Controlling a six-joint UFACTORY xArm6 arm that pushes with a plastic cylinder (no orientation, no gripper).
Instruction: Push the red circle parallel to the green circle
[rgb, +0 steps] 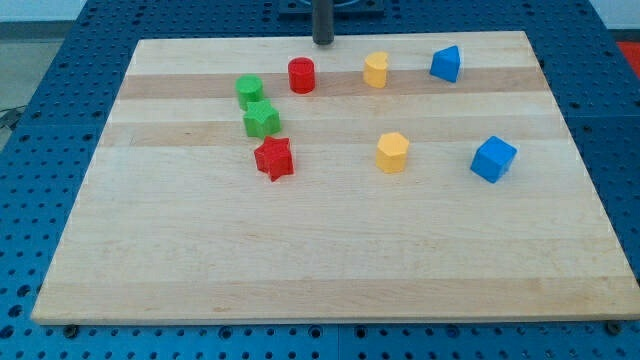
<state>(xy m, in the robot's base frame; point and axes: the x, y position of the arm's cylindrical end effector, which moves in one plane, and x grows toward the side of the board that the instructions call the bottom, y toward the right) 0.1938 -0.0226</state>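
The red circle (301, 75) stands near the view's top, left of centre on the wooden board (330, 270). The green circle (249, 91) is to its left and slightly lower, apart from it. My tip (323, 42) rests at the board's top edge, just above and right of the red circle, not touching it.
A green star (261, 119) sits right below the green circle, a red star (273, 158) below that. A yellow block (375, 69) and a blue block (446, 64) lie at the top right. A yellow block (392, 153) and a blue cube (493, 159) lie mid-right.
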